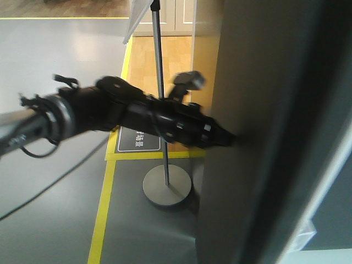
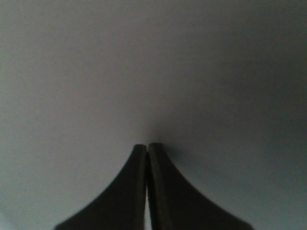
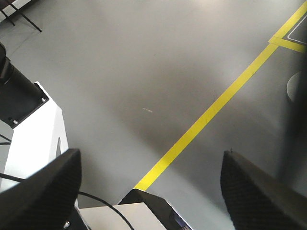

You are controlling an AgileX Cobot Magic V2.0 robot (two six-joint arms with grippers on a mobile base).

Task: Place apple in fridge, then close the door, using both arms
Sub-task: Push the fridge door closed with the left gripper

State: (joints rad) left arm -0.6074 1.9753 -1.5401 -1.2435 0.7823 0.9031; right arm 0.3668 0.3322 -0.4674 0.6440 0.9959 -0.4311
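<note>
The fridge (image 1: 258,137) shows only its dark grey door, directly ahead of the left gripper (image 1: 230,139), whose closed, empty tip presses against the panel. The right gripper (image 3: 151,187) hangs wide open above the grey floor (image 3: 144,72) and its yellow line (image 3: 216,105); the apple is not in view.

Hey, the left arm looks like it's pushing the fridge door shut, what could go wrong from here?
1. The left end effector is shut and meets the fridge door only at its narrow tip, so it may slide along the smooth dark panel instead of pushing it.
2. A sign stand sits on the floor close beside the door and under the arm; the arm could knock its pole.
3. The right end effector hangs open over the floor, giving no support.
</note>
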